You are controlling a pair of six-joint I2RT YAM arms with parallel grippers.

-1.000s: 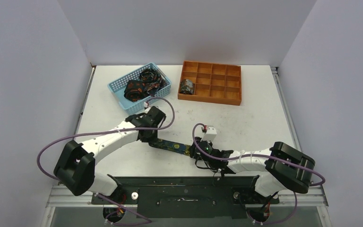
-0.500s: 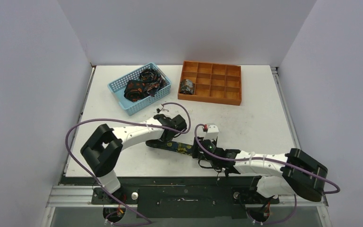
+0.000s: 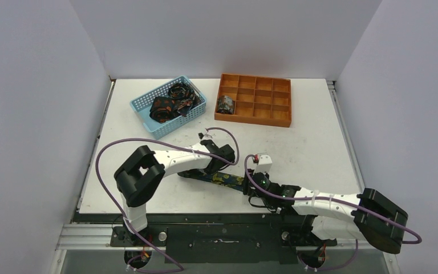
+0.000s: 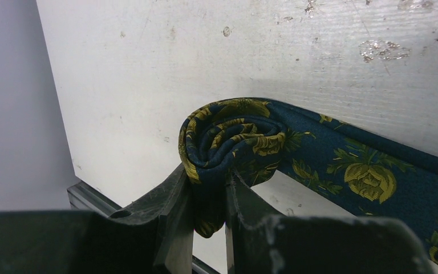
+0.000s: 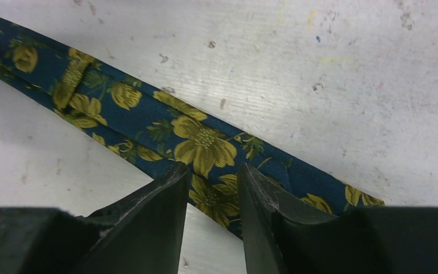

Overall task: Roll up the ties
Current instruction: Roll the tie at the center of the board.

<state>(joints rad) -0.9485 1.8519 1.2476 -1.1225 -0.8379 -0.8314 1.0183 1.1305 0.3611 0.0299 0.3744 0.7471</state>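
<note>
1. The right gripper (image 5: 214, 171) stands over the flat stretch of the floral tie (image 5: 199, 140), jaws slightly apart.
2. The left gripper (image 4: 208, 191) is clamped on that tie's rolled end (image 4: 228, 134), on the table (image 3: 296, 142).
3. Farther back, loose ties (image 3: 168, 105) fill the blue basket (image 3: 179, 121). One rolled tie (image 3: 225, 104) sits in a left-hand compartment of the orange tray (image 3: 262, 108).

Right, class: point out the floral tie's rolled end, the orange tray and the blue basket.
Floral tie's rolled end (image 4: 228, 137): left wrist view, coil's face.
Orange tray (image 3: 254, 119): top view, near wall.
Blue basket (image 3: 181, 121): top view, near wall.
</note>
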